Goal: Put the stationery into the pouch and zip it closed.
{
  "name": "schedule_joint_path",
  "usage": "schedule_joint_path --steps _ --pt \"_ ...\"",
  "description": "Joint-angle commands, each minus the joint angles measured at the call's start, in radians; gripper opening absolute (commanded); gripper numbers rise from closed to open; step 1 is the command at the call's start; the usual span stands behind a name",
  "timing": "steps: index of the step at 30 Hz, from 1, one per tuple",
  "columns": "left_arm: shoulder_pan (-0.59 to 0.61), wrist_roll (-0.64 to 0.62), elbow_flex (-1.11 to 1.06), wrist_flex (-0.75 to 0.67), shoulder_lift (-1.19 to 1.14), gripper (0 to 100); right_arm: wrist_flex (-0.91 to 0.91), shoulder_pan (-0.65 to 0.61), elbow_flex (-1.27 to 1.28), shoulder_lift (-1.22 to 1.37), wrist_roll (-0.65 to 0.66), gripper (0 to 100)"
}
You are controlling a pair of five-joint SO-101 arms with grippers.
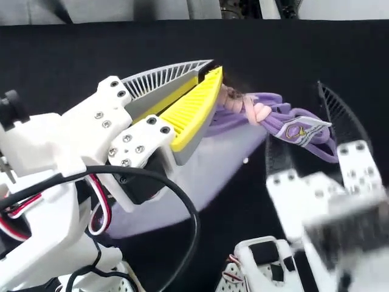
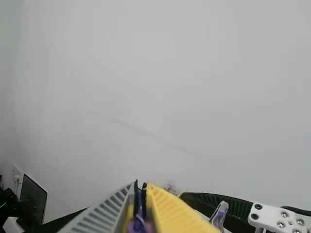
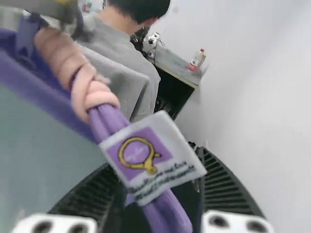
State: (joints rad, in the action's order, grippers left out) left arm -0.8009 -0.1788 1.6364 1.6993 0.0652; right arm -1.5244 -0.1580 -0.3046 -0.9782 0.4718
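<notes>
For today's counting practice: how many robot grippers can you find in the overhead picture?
2. The yellow-and-white ribbed left gripper pinches the purple fabric pouch near top centre; the black ribbed right gripper straddles its purple cord loop at right.

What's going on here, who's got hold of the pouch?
Both arms are at the purple pouch. The left gripper, with yellow and grey jaws, is shut on the pouch's top edge, right beside a pink knot. The right gripper has its black jaws open on either side of the pouch's purple cord loop, which carries a white label. Whether the zip is closed cannot be told.
</notes>
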Motion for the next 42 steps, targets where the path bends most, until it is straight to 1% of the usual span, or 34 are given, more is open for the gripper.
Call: schedule_joint_path --steps 1,3,6,8,14,22,25,26,33,42 --pt "0.001 0.006 0.021 -0.029 0.015 3 -0.009 -0.107 0.002 -0.070 0.012 19.9" --pt "0.001 0.006 0.021 -0.028 0.015 3 -0.009 -0.112 0.010 -0.087 0.012 19.8" --pt "-0.001 0.005 0.025 -0.023 0.017 3 0.000 -0.064 0.051 -0.077 0.015 19.8" --pt "-0.001 0.005 0.025 -0.021 0.017 3 0.006 -0.026 0.077 -0.062 0.040 19.1" --pt "0.005 0.009 0.021 -0.020 0.017 3 0.017 -0.005 0.084 -0.093 0.080 5.7" --pt "0.007 0.009 0.019 -0.020 0.015 3 0.017 -0.003 0.084 -0.200 0.083 5.5" --pt "0.007 0.011 0.019 -0.020 -0.002 3 0.015 -0.003 0.084 -0.236 0.083 0.8" --pt "0.007 0.011 0.021 -0.020 -0.012 3 0.012 -0.003 0.084 -0.245 0.083 1.1" --pt "0.107 0.003 0.027 -0.020 -0.068 3 0.006 -0.005 0.030 -0.338 0.083 1.1" --pt "0.108 0.008 0.027 -0.020 -0.066 3 -0.048 -0.011 -0.004 -0.420 0.083 1.1"
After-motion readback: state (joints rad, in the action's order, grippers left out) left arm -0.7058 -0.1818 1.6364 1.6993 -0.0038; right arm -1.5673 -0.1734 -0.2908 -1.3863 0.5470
